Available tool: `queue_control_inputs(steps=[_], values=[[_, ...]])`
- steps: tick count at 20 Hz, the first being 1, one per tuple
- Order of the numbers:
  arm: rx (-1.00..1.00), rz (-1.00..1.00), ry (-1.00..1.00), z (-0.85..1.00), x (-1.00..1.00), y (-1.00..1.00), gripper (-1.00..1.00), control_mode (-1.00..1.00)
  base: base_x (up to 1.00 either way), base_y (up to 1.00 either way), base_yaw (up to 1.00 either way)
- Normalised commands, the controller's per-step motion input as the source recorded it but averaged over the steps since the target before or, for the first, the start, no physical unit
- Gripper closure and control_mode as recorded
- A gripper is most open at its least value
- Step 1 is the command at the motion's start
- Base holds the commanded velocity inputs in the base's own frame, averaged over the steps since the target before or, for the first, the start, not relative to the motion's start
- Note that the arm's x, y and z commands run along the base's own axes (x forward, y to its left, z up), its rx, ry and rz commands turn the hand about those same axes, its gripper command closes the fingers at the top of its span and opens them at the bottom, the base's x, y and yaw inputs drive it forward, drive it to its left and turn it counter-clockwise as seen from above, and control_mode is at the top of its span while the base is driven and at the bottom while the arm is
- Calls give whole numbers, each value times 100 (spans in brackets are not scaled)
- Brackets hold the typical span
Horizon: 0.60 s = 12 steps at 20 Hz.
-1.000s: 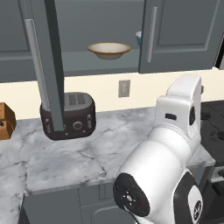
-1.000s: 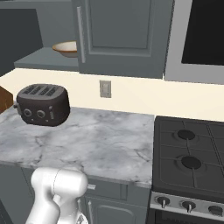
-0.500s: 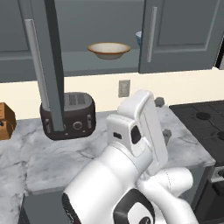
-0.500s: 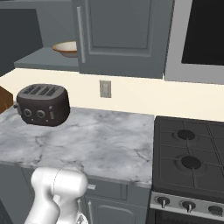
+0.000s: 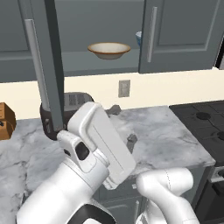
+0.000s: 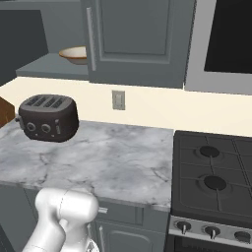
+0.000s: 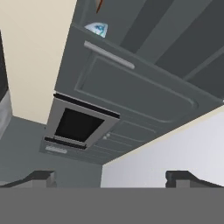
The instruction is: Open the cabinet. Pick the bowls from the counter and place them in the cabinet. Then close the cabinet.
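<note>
- White arm links fill the foreground of the left base view, folded low in front of the marble worktop [image 5: 170, 131]; in the hand view the pincer [image 7: 111, 177] has its two dark tips standing wide apart with nothing between them
- Past the arm, the worktop carries a dark toaster [image 6: 48, 117] at the left and no bowl; a black stove [image 6: 212, 182] adjoins it on the right
- Higher and further back, the cabinet [image 5: 183, 35] has its left door [image 5: 46, 65] swung out toward the robot and its right door shut
- On the grey shelf sits the cream bowl [image 5: 109, 49], well inside the opening; the white bowl with blue pattern [image 5: 138, 38] peeps out just behind the shut door's edge, and shows again in the hand view [image 7: 97, 29]
- Judging from this, both bowls are stowed and closing is the step in hand; to do it well the pincer should rise to the outer face of the open door near its long silver handle [image 5: 36, 65], push along the door's arc toward the frame, keep clear of the toaster below, and press until the door lies flush with its neighbour
</note>
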Motion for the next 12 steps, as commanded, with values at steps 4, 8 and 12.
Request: queue_control_inputs(steps=[4,8,12], values=[[-2,0,0,-21,0,74,-100,-100,0,0,0],[0,0,0,-41,4,62,-100,-100,0,0,0],[0,0,0,-42,5,51,-100,-100,0,0,0]])
